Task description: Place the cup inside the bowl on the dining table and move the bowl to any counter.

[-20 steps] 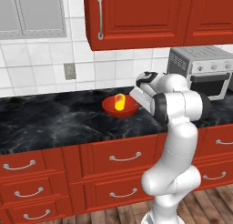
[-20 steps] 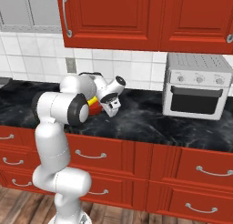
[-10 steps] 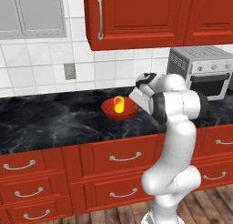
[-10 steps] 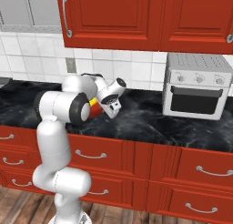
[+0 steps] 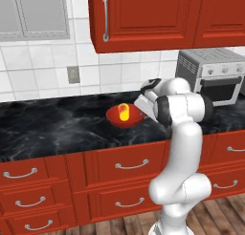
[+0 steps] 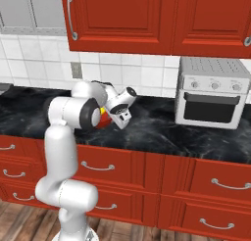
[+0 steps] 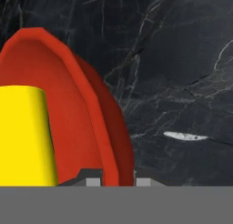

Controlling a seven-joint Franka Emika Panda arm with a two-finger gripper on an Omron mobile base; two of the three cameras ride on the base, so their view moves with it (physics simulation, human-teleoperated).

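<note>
Two base views flanking the counter, hand view close above

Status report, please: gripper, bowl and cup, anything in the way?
Gripper shut on bowl rim. Cup inside bowl, on counter. Toaster oven off to the side, not in the way.

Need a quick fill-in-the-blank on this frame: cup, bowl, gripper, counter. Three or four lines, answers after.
1. The yellow cup stands inside the ____.
2. The bowl rests on the black marble ____.
3. The gripper is shut on the bowl's ____.
4. The toaster oven sits to the ____ of the bowl in both base views.

Answers: bowl; counter; rim; right
</note>
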